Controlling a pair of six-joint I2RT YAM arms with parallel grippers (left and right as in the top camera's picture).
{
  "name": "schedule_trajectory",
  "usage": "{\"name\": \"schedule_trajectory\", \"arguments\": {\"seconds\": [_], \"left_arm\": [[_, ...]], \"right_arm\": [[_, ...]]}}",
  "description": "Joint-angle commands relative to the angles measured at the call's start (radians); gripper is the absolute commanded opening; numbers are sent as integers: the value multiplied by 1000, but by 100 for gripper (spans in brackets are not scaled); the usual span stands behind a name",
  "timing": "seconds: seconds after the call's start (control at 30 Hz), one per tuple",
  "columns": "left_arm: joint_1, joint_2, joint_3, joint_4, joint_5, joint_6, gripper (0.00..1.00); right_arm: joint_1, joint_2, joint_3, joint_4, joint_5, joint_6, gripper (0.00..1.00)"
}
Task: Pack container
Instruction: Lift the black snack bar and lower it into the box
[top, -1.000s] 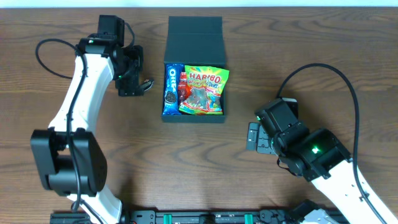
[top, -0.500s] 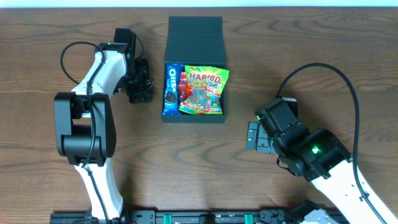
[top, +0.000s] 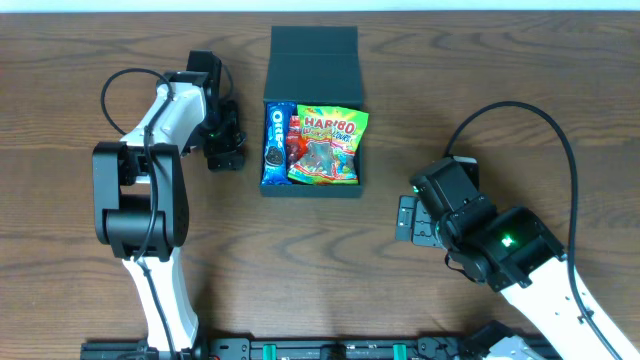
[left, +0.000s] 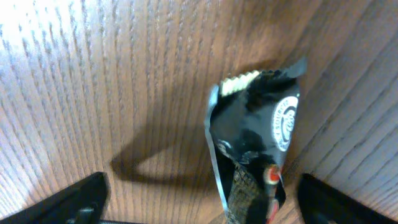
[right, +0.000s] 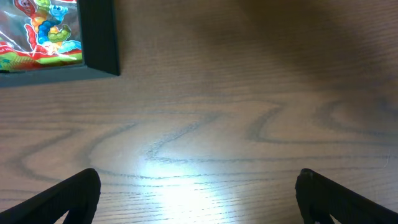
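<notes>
The container is a dark square box at the table's back centre, its flap lid lying open behind it. Inside lie an Oreo packet, a Haribo bag and a red packet between them. My left gripper hangs open just left of the box. In the left wrist view a small black snack packet lies on the wood between the spread fingers of the left gripper, nearer the right one. My right gripper stands open over bare wood, right of the box.
The right wrist view shows the right gripper above bare wood, with the box's near corner and the Haribo bag at the upper left. Black cables loop behind both arms.
The left arm has swung round, and its gripper has come down over the small black packet. The right arm has not moved.
</notes>
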Motion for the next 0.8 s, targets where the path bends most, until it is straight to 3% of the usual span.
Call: {"name": "schedule_trajectory", "arguments": {"seconds": [0.0,0.07,0.17,0.27,0.37,0.5,0.67,0.77], "left_arm": [[2,19,11,-6,-42,-7,90],[3,19,11,-6,-45,-3,86],[6,19,11,-10,-47,0,58],[11,19,11,-18,-45,1,40],[12,19,11,-20,-45,24,32],[12,18,11,-21,-45,58,6],[12,17,12,-20,-32,146,6],[12,-6,25,-22,-48,280,6]], "right_arm": [[4,-1,-3,0,15,9,99],[4,-1,-3,0,16,9,99],[4,-1,-3,0,18,9,99],[4,-1,-3,0,19,10,99],[4,-1,-3,0,19,10,99],[4,-1,-3,0,18,10,99],[4,-1,-3,0,19,10,99],[4,-1,-3,0,19,9,99]]}}
